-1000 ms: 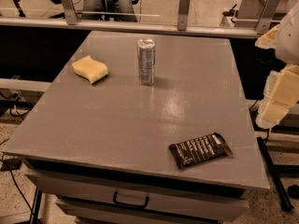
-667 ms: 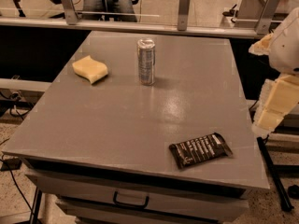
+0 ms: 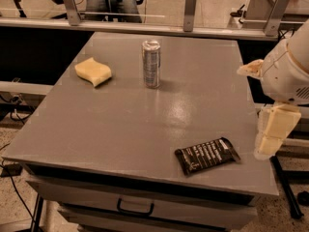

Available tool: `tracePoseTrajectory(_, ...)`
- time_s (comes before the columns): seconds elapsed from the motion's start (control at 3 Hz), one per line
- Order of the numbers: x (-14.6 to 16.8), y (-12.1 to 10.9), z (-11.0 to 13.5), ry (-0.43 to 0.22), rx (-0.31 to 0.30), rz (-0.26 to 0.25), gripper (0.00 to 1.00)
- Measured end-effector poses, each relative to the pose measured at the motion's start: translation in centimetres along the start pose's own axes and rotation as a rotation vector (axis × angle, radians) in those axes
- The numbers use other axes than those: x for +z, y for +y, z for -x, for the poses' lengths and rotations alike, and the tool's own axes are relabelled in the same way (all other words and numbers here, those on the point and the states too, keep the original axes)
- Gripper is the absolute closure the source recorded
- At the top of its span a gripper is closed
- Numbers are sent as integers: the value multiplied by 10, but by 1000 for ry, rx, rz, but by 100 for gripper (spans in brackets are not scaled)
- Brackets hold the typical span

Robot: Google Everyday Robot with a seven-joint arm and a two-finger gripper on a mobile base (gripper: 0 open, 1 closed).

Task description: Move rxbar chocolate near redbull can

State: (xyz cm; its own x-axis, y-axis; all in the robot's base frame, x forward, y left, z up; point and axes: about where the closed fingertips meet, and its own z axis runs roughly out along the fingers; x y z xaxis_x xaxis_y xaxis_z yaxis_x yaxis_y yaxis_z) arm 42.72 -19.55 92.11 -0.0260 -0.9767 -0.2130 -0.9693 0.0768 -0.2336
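The rxbar chocolate (image 3: 206, 155), a flat black wrapper with white text, lies near the front right corner of the grey table (image 3: 125, 129). The redbull can (image 3: 151, 64) stands upright at the table's middle back, well apart from the bar. My gripper (image 3: 270, 134) hangs off the table's right edge, to the right of the bar and a little above table level. It holds nothing that I can see. The white arm body (image 3: 285, 76) sits above it.
A yellow wavy sponge (image 3: 93, 71) lies at the back left of the table. A drawer with a handle (image 3: 135, 209) is under the front edge. A metal rail with posts (image 3: 189, 8) runs behind the table.
The arm and gripper have shifted slightly leftward, closer to the table's right edge. The bar, can and sponge have not moved.
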Motion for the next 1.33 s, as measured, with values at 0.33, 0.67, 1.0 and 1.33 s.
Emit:
tracePoseTrajectory(0.33,18,12,2,6,-76,73,0)
tracePoseTrajectory(0.67,39,26,4,-19,-151,134,0)
tracePoseTrajectory(1.0,56,36,4,-31,-179,167,0)
tracePoseTrajectory(1.33,71,46,10,-36,-200,197,0)
